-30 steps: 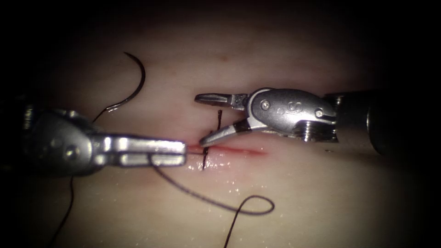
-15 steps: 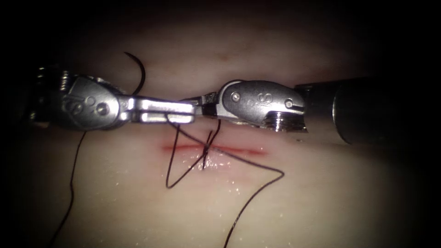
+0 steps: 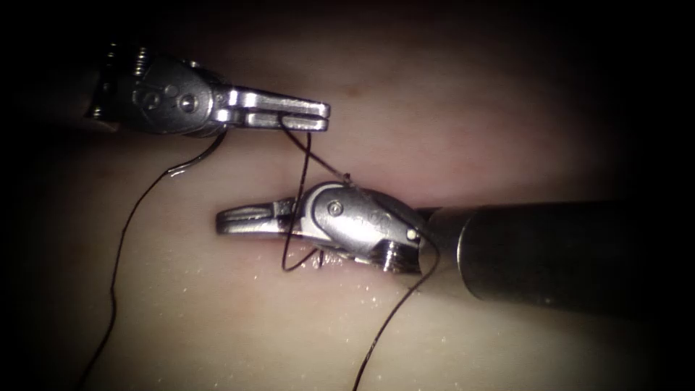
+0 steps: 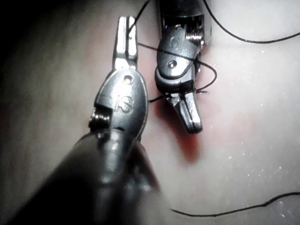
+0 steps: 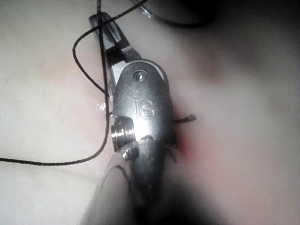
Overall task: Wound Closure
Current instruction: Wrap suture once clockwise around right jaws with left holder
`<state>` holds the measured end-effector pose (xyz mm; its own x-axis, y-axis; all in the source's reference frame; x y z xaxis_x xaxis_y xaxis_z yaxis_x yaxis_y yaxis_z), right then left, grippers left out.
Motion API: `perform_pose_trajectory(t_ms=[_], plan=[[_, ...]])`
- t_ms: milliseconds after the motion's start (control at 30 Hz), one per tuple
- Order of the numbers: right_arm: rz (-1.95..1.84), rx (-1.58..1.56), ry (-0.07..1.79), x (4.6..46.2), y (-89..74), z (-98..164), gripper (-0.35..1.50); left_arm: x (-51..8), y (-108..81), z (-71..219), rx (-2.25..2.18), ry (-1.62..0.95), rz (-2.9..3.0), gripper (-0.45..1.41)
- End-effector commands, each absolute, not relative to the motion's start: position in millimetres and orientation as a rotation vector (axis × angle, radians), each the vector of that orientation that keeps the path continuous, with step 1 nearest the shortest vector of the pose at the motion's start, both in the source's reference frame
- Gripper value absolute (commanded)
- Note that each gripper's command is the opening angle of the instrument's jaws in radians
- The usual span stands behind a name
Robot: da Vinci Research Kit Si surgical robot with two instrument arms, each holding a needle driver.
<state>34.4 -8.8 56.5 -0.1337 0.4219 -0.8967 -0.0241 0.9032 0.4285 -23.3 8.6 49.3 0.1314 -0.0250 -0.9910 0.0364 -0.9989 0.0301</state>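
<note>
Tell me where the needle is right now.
In the endoscope view the needle lies free on the tissue left of the cut, its curve running under the left tool, whose jaws are shut on the thread.

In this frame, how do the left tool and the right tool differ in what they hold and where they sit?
The left tool sits above the cut, its jaws shut on the thread; the right tool lies low over the cut, its jaws together with no thread seen between them. The left tool points toward the picture's right, the right tool toward its left. Thread drapes across the right tool's body, but runs from the left tool's tip. Neither holds the needle, which lies free on the tissue.
</note>
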Motion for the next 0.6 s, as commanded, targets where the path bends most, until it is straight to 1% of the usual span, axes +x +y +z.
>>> perform_pose_trajectory(t_ms=[33, 300, 600], plan=[[0.402, 0.31, 1.69, 35.2, -9.5, 56.6, -0.35, -23.7, 8.5, 50.3, 2.328, 0.01, -2.033, -0.45], [0.442, 0.305, 1.763, 34.6, -9.8, 54.6, -0.35, -23.0, 7.6, 54.3, 2.32, -0.024, -1.992, -0.45], [0.511, 0.316, 1.866, 32.2, -9.4, 52.6, -0.35, -21.7, 7.1, 56.6, 2.324, -0.003, -1.985, -0.45]])
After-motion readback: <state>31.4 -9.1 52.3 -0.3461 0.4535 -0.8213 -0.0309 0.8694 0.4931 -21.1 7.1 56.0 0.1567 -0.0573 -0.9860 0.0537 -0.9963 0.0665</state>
